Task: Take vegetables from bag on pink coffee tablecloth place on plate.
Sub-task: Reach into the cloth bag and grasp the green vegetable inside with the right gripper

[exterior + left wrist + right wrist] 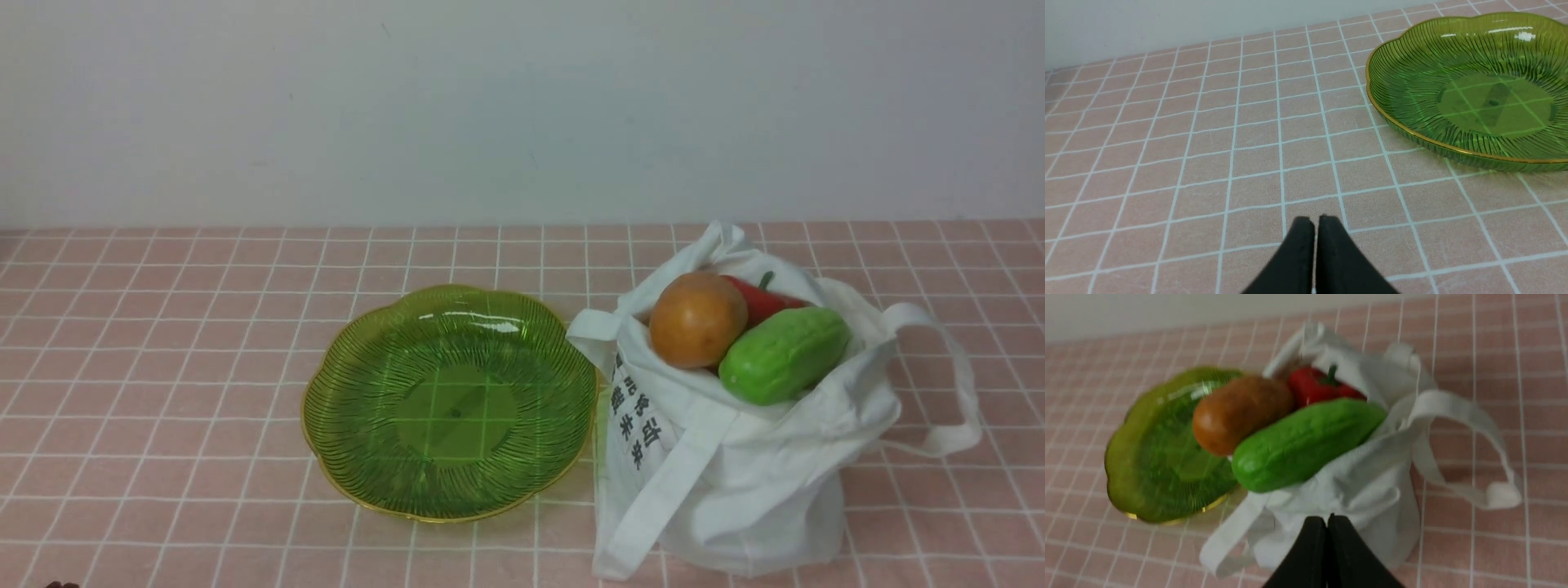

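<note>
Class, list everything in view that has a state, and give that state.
plate: empty, flat on the tablecloth.
bag: upright, mouth open, filled.
cucumber: lying on top in the bag's mouth.
orange-brown piece: in bag, beside cucumber.
red pepper: in bag, partly hidden.
left pincer: shut, empty.
right pincer: shut, empty.

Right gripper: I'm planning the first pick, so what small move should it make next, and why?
Probably open the right gripper: it is shut, short of the bag and facing it. The cucumber lies exposed on top at the bag's mouth, the nearest piece to grasp, and the plate holds nothing yet.
</note>
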Controlling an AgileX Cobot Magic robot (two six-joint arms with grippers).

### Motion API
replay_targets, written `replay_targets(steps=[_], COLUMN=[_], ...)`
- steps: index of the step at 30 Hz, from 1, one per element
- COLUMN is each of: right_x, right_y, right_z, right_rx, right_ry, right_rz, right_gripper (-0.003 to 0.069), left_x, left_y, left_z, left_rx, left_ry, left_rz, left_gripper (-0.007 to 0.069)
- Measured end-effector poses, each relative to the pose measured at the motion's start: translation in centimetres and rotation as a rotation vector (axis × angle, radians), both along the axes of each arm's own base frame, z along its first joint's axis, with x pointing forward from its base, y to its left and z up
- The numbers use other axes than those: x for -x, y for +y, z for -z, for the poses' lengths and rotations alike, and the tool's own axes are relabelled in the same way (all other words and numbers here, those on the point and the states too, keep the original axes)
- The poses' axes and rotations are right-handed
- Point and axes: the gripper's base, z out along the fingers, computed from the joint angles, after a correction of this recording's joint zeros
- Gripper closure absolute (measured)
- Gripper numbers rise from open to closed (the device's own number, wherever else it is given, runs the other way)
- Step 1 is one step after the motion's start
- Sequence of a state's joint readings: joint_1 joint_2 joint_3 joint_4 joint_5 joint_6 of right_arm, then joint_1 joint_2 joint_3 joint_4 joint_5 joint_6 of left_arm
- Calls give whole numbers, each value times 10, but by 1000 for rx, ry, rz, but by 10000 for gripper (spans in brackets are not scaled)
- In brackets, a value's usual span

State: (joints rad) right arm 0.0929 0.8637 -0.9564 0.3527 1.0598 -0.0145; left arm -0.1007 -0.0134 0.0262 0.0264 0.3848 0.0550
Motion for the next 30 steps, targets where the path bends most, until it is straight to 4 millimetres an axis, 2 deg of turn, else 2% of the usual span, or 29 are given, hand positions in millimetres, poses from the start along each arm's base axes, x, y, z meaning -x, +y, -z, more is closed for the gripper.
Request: replay_targets(steps=[1, 2, 3, 6, 7, 8, 12, 14, 15, 16, 18, 20, 22, 24, 26, 30], right_x=[-2, -22, -27, -63, -63, -88, -114, -120, -130, -131, -142, -149, -162, -169, -173, -175], right_y=[0, 4, 5, 12, 13, 16, 20, 22, 27, 28, 36, 39, 42, 43, 44, 46], right_z=[-3, -3, -1, -2, -4, 0, 12, 15, 24, 25, 39, 46, 61, 66, 67, 65], right_rx=[1, 3, 3, -26, -27, -42, -56, -52, -36, -33, -13, -8, -13, -20, -24, -46], right_ry=[3, 94, 112, 215, 211, 261, 346, 361, 392, 395, 434, 454, 496, 516, 516, 512], right_rz=[-3, -27, -29, -57, -58, -56, -35, -33, -35, -37, -34, -19, 26, 48, 55, 60], right_gripper=[673, 673, 673, 670, 670, 652, 582, 555, 497, 490, 389, 347, 240, 178, 139, 110], left_x=[0, 0, 0, 0, 0, 0, 0, 0, 0, 0, 0, 0, 0, 0, 0, 0], left_y=[0, 0, 0, 0, 0, 0, 0, 0, 0, 0, 0, 0, 0, 0, 0, 0], left_z=[0, 0, 0, 0, 0, 0, 0, 0, 0, 0, 0, 0, 0, 0, 0, 0], left_rx=[0, 0, 0, 0, 0, 0, 0, 0, 0, 0, 0, 0, 0, 0, 0, 0], left_ry=[0, 0, 0, 0, 0, 0, 0, 0, 0, 0, 0, 0, 0, 0, 0, 0], left_rz=[0, 0, 0, 0, 0, 0, 0, 0, 0, 0, 0, 0, 0, 0, 0, 0], left_gripper=[629, 629, 629, 629, 629, 629, 629, 629, 629, 629, 629, 629, 629, 629, 629, 629])
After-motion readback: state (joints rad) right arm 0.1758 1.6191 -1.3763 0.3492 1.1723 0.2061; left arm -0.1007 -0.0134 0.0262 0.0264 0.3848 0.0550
